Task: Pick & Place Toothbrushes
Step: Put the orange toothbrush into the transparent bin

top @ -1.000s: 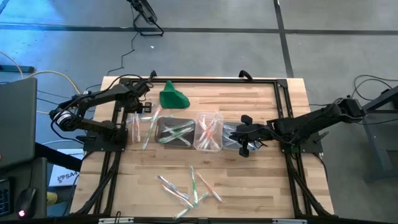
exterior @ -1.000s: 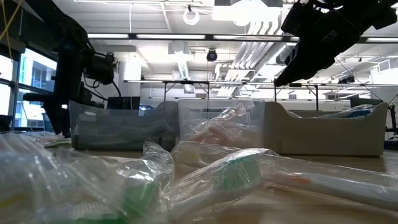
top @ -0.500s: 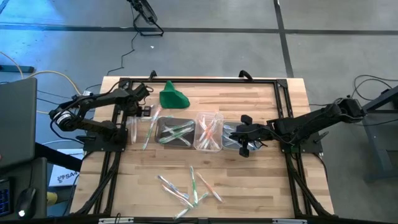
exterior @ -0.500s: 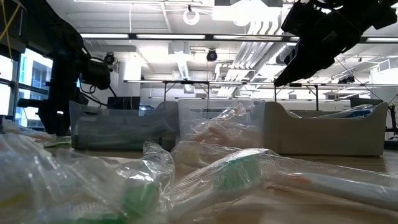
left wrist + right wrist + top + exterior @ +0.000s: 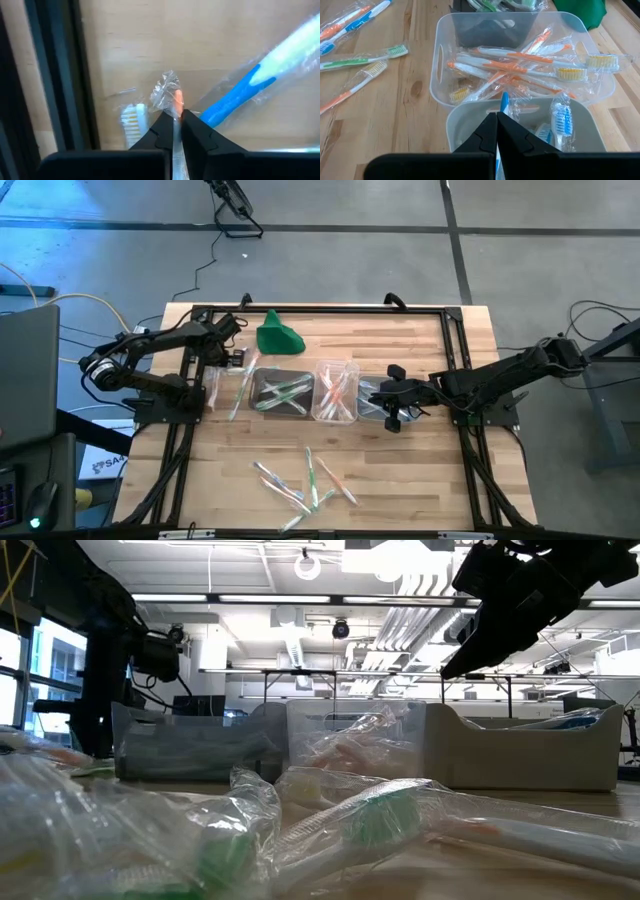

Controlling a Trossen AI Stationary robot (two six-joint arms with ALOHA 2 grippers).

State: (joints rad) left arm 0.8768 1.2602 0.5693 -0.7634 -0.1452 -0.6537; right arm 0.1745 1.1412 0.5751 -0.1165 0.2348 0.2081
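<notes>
Wrapped toothbrushes [image 5: 236, 388] lie on the table left of three tubs. My left gripper [image 5: 174, 116] points down among them, shut on an orange-pink one [image 5: 175, 100]; a blue one [image 5: 235, 95] and white bristles [image 5: 133, 120] lie beside it. The dark tub [image 5: 262, 408] holds green toothbrushes, the middle tub [image 5: 440, 60] orange ones. My right gripper [image 5: 496, 116] hangs shut over the right tub [image 5: 457, 125], which holds blue ones. A blue strip [image 5: 504, 101] shows just past its fingertips. My left gripper pinches the wrapped orange-pink toothbrush between its two fingers, close to its orange end [image 5: 176, 102], where the clear wrapper bunches up. The fingers come from above, pointing down, across the toothbrush. It lies on the table. My right gripper: I cannot tell whether it touches the blue strip.
A green cloth-like lump [image 5: 277, 337] lies behind the tubs. Several loose toothbrushes [image 5: 305, 478] are scattered near the table's near edge. A dark frame rail [image 5: 55, 75] runs close beside my left gripper. Bare wood lies between the tubs and the near pile.
My left gripper has sunk a little onto the toothbrushes left of the tubs. My right gripper has kept still over the right tub.
</notes>
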